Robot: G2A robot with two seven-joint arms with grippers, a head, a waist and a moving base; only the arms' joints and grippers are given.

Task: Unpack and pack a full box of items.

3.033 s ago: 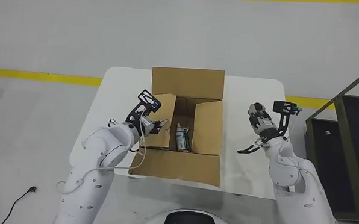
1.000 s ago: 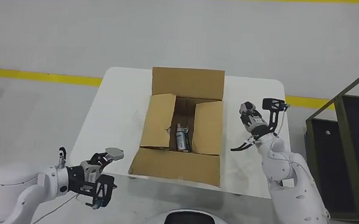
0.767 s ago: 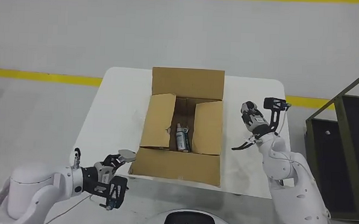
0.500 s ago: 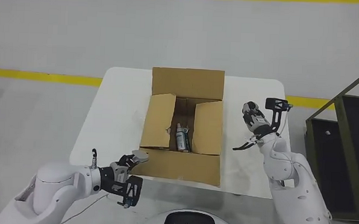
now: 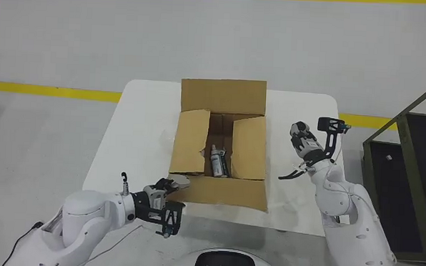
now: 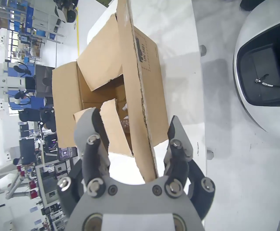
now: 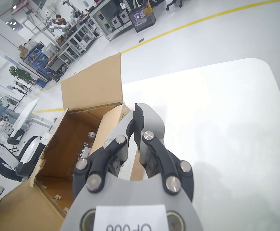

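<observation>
Far left: left gripper [image 6: 131, 120] spread wide at the near-left corner of the box [image 5: 222, 97], by the near edge of the table [image 5: 146, 116]. Straddles the near flap [image 5: 221, 193], cardboard edge running between the 2 fingers, no pinch yet. Likely placed so to clamp that flap and fold it down, or to steady the box.

Centre: box mid-table, 4 flaps open, 2 side flaps standing and leaning in over the opening. Inside, at least 2 items side by side on the box floor, a pale bottle or tube and a darker one; upright or lying, cannot tell. Rest of the interior hidden by flaps.

Right: right gripper [image 7: 134, 124] pressed together, holding nothing, hanging over bare table just beside the right side flap [image 5: 248, 147]. Probably parked clear so the left arm gets the flap first.
</observation>
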